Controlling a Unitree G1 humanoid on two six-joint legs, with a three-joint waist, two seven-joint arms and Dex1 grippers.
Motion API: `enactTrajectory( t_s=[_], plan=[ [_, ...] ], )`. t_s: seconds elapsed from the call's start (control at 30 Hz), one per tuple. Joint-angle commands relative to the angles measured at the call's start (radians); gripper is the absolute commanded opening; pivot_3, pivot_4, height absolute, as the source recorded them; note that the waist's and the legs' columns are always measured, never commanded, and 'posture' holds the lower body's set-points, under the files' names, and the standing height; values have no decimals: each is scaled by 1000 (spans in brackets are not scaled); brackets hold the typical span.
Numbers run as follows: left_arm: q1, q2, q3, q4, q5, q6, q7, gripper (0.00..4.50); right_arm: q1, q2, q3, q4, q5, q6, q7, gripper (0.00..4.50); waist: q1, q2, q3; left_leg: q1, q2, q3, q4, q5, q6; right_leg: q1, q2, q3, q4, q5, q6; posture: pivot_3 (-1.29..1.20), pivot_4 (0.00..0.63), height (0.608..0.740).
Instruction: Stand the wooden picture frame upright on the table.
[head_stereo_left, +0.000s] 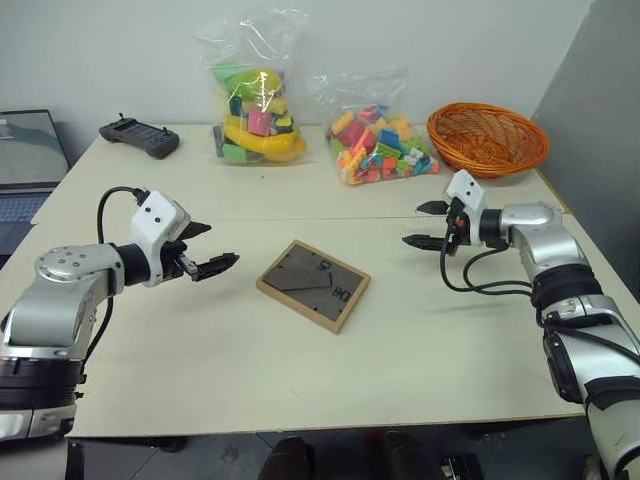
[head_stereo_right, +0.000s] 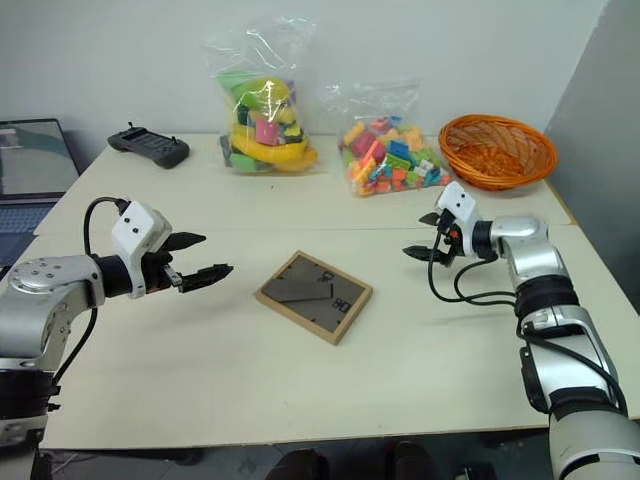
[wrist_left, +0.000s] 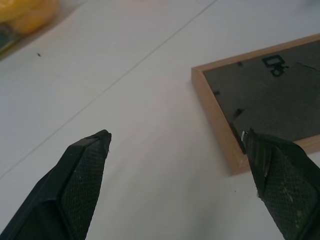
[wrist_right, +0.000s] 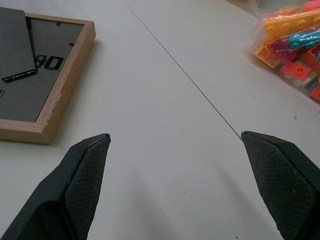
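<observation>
Lying flat and back-up on the table (head_stereo_left: 200, 350), the wooden picture frame (head_stereo_left: 313, 285), midway between both arms and touched by neither; hovering beside it with fingers spread wide and empty, the left gripper (head_stereo_left: 203, 248); likewise parted and holding nothing, the right gripper (head_stereo_left: 428, 224). Judging the step as the approach: closing in from both sides, pinching one wooden edge, tipping it up, swinging the easel stand (wrist_right: 12, 45) out before letting go. Showing the flap's loose edge in the right wrist view; catching farther off, in the head views, two toy bags and the orange basket (head_stereo_left: 487, 138)
</observation>
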Motion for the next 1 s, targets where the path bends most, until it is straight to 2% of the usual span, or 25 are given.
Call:
enactTrajectory(
  t_s=[0.03,0.23,0.4,0.5,0.67,0.73,0.77,0.8,0.83,1.0],
  plan=[
    [-21,18,12,5,10,-38,-13,4500,-24,-15,-9,-5,-5,-18,12,4453,-5,0,0,0,0,0,0,0,0,0,0,0,0,0,0,0,150,740],
    [-12,0,20,-39,5,2,26,4500,-2,3,-5,-45,0,-2,14,4453,-6,0,0,0,0,0,0,0,0,0,0,0,1,0,0,0,150,740],
    [87,42,33,-151,-18,38,-12,4500,1,19,15,-46,0,4,60,4453,-8,0,0,0,0,0,0,0,0,0,0,1,0,0,0,0,150,740],
    [117,39,72,-180,-62,67,-19,4058,-2,34,32,-52,5,12,98,3986,-8,0,0,0,0,0,0,0,0,0,0,0,1,0,0,0,150,740],
    [175,30,81,-249,-82,89,-4,2865,-4,80,51,-49,-4,6,96,2683,-8,0,0,0,0,-1,0,0,0,0,0,0,1,0,0,0,150,740],
    [208,15,58,-272,-65,74,14,2385,-12,105,63,-3,-25,-19,63,2141,-8,0,0,0,0,-1,0,0,0,0,0,0,1,0,0,0,150,740],
    [227,8,42,-277,-48,61,24,2280,-12,117,70,17,-35,-34,51,2013,-7,0,0,0,0,-1,0,0,0,0,0,0,1,0,0,0,150,740],
    [242,-3,25,-275,-25,44,44,1952,-13,132,76,41,-47,-51,34,1663,-7,0,0,0,0,-1,0,0,0,0,0,0,1,0,0,0,150,740],
    [251,-13,17,-269,-7,29,63,1844,-14,142,79,56,-55,-62,21,1551,-7,0,0,1,0,0,0,0,0,0,0,0,1,0,0,0,150,740],
    [247,-107,-13,-211,43,-9,160,559,-21,191,87,94,-72,-91,5,110,-6,0,0,0,0,-1,0,0,0,0,0,0,1,0,0,0,150,740]
  ],
)
